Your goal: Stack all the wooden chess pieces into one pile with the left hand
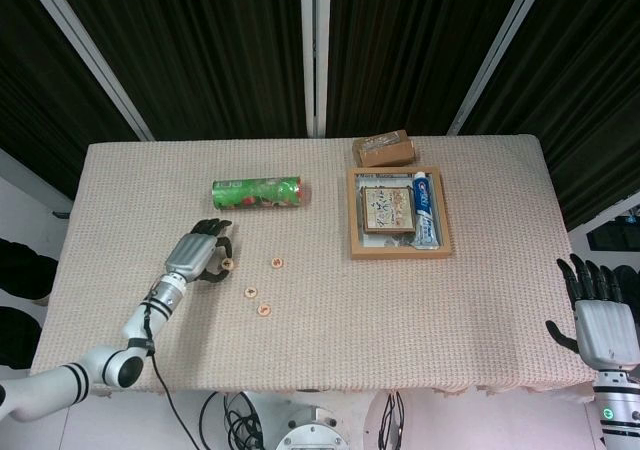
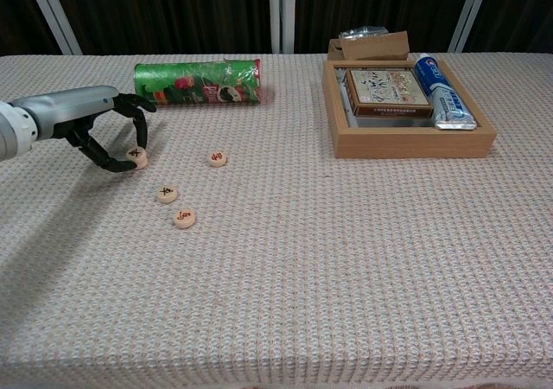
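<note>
My left hand [image 2: 95, 123] reaches in from the left, and its fingertips pinch a round wooden chess piece [image 2: 136, 155]. That piece sits on top of a second one on the cloth; in the head view the pair [image 1: 227, 264] shows just right of the left hand [image 1: 195, 256]. Three more chess pieces lie loose to the right: one [image 2: 218, 158] level with the pair, and two nearer the front [image 2: 167, 194] [image 2: 183, 219]. My right hand [image 1: 600, 320] hovers off the table's front right corner with its fingers spread and nothing in them.
A green snack can [image 2: 197, 82] lies on its side just behind the left hand. At the back right a wooden tray [image 2: 413, 142] holds a card box [image 2: 387, 91] and a toothpaste tube [image 2: 439, 91], with a brown packet [image 1: 384, 149] behind it.
</note>
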{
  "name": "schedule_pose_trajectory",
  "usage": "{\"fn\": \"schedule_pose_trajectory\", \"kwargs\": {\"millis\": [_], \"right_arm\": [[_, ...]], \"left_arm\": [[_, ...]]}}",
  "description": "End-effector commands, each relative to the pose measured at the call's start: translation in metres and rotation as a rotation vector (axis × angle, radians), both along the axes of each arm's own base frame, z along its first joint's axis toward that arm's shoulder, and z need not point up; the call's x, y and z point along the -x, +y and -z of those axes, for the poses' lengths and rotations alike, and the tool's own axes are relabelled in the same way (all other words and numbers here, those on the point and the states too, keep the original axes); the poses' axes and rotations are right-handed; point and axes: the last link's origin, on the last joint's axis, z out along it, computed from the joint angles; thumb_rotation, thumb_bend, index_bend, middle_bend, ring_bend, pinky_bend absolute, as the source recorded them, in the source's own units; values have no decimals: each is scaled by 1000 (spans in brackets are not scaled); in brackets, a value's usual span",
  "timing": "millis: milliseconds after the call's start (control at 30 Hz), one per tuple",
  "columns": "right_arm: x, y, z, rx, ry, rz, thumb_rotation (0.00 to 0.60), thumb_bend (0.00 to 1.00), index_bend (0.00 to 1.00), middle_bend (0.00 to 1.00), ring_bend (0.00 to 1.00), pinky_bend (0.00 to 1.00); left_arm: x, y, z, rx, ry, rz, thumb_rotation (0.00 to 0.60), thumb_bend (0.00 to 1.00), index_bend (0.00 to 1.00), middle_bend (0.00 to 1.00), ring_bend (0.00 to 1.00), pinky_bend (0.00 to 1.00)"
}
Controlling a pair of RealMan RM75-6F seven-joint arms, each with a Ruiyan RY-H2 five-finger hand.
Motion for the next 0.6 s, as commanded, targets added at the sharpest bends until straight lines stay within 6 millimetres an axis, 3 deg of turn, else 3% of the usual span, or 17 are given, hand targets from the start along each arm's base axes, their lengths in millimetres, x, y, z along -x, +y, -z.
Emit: {"fn": "schedule_pose_trajectory", "kwargs": {"millis": [33,467,600], "right_arm": [[0,0,0,0,1,2,600,149,0,0,0,0],[1,1,-2,7,2,9,600,152,0,0,0,0],[2,0,-2,6,4,9,600,152,0,0,0,0]], "left_arm": [[0,0,0,2,0,0,600,275,463,72,0,28],[0,-4,-2,4,2,9,600,275,373,72,0,28],[-16,-18,-16,-17,-35,67,600,270,298,71,0,24]]}}
